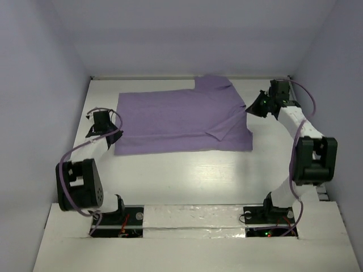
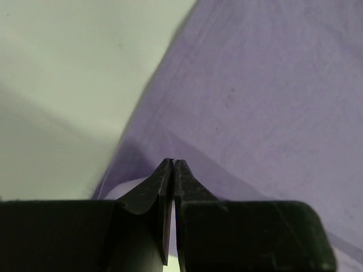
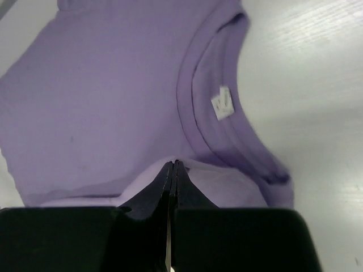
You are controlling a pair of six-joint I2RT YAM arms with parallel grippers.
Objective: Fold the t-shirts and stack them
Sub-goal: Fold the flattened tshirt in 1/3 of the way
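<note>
This is a robotics lab, and the setup reads as a closed test cell. A white table (image 1: 181, 170) is boxed in by plain pale walls (image 1: 39, 85) on its left, far and right sides. Two black-and-white robot arms, the left arm (image 1: 79, 181) and the right arm (image 1: 312, 153), stand on black mounting bases (image 1: 116, 218) fixed at the near edge. Purple cables (image 1: 310, 96) loop along both arms, and small green lights (image 1: 265, 102) glow on the right one.
</note>
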